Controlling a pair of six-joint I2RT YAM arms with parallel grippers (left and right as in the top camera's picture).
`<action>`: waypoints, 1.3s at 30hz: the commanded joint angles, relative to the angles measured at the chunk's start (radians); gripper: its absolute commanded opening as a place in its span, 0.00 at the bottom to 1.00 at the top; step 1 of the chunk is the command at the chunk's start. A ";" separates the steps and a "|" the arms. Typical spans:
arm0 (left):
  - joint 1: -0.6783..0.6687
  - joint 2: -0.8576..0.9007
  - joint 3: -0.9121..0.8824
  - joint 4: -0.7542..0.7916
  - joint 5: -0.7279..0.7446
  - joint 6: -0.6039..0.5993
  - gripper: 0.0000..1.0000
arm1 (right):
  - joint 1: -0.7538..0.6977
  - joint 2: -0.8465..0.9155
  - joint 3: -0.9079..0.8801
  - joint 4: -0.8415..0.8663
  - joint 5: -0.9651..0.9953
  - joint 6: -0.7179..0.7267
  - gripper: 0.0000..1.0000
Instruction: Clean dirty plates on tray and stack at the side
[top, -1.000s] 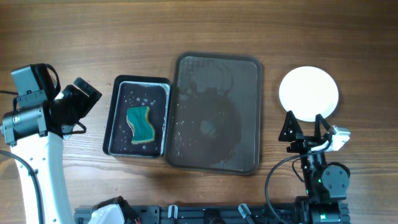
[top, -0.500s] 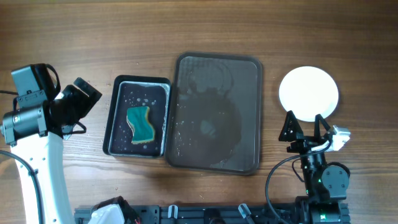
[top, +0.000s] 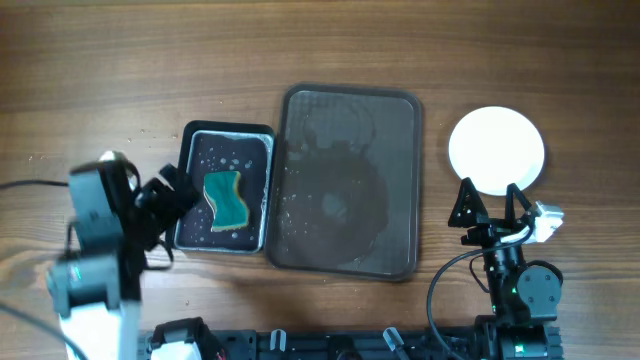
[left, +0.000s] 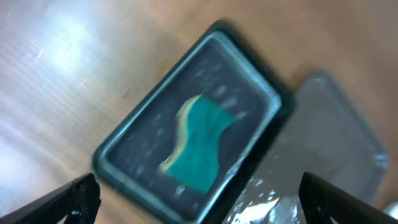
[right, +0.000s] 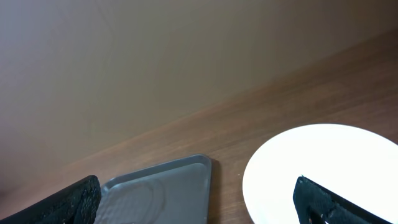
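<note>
A wet grey tray (top: 350, 180) lies mid-table with no plate on it; it also shows in the left wrist view (left: 336, 143) and the right wrist view (right: 161, 193). A white plate (top: 497, 150) lies on the table right of the tray, also in the right wrist view (right: 323, 174). A teal and yellow sponge (top: 227, 198) lies in a small black basin (top: 190, 200), also in the left wrist view (left: 199, 143). My left gripper (top: 172, 200) is open and empty at the basin's left edge. My right gripper (top: 489, 205) is open and empty, just in front of the plate.
The basin (left: 124, 155) holds soapy water and sits against the tray's left edge. Bare wooden table lies behind and to both sides. The arm bases stand at the front edge.
My left arm has swung forward and right, from left of the basin to its left edge, and is blurred with motion. The right arm, plate, tray and sponge have not moved.
</note>
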 joint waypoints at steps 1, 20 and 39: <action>-0.080 -0.179 -0.146 0.247 -0.042 0.010 1.00 | -0.004 -0.013 -0.001 0.004 -0.009 0.007 1.00; -0.172 -0.860 -0.778 0.845 0.021 0.187 1.00 | -0.004 -0.013 -0.001 0.004 -0.009 0.007 1.00; -0.191 -0.861 -0.910 0.893 -0.032 0.188 1.00 | -0.004 -0.002 -0.001 0.003 -0.009 0.007 1.00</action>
